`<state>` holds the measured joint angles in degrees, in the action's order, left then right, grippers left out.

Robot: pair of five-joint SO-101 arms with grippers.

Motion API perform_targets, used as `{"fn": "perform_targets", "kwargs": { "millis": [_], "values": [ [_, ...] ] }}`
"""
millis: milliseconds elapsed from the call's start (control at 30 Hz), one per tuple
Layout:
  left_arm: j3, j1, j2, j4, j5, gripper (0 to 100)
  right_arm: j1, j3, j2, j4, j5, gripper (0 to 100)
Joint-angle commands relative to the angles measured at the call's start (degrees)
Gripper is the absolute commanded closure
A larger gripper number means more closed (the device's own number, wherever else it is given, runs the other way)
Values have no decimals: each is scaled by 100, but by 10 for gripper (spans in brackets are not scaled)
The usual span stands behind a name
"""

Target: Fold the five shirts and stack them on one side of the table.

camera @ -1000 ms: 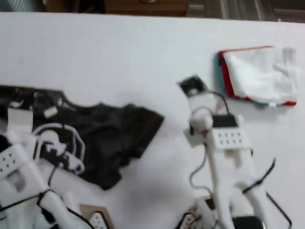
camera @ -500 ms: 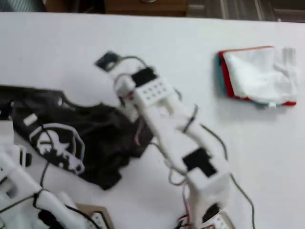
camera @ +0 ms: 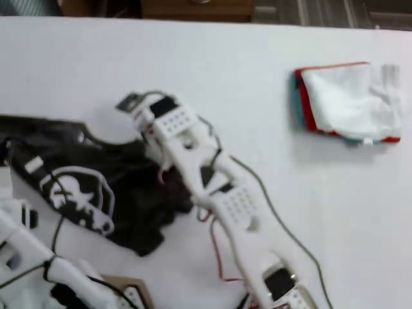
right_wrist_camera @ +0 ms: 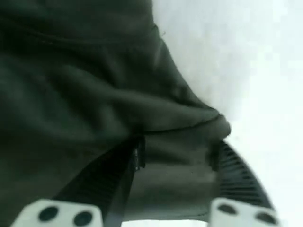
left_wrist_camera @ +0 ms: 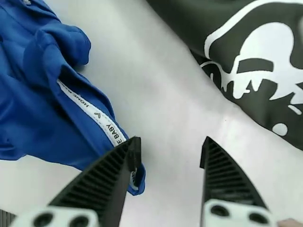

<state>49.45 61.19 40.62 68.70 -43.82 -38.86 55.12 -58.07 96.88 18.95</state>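
Observation:
A black shirt [camera: 122,183] with a white graphic lies crumpled at the table's left. My right gripper [camera: 150,132] is at its far right edge. In the right wrist view that gripper [right_wrist_camera: 177,158] is open, with its fingers astride a fold of the black shirt [right_wrist_camera: 85,94]. My left gripper [left_wrist_camera: 168,158] is open over bare table, between a crumpled blue shirt [left_wrist_camera: 42,99] and the black shirt's graphic [left_wrist_camera: 255,61]. A folded stack [camera: 351,102], white on top of red and teal, sits at the far right.
The left arm [camera: 26,248] fills the near left corner. The right arm [camera: 238,206] stretches diagonally across the table's middle from the near edge. A brown object [camera: 132,290] lies at the near edge. Bare white table [camera: 212,58] runs along the back.
The right arm has swung left from near the folded stack to the black shirt's far edge. The left arm has drawn back off the shirt toward the near left corner.

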Motion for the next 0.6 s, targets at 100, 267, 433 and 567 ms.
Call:
{"fn": "perform_targets", "kwargs": {
  "millis": [100, 267, 433, 567],
  "values": [
    [-92, 44, 79, -70, -44, 779, 189, 932, -189, 330, -44, 980],
    [-92, 44, 79, -53, -44, 779, 848, 1793, 207, 435, -44, 978],
    [-101, -220, 79, -53, -18, 779, 1789, 1644, 1314, 435, -44, 978],
    [-92, -765, 79, -44, 53, 781, 2624, 1143, 2202, 435, 9, 978]
  ]
}}
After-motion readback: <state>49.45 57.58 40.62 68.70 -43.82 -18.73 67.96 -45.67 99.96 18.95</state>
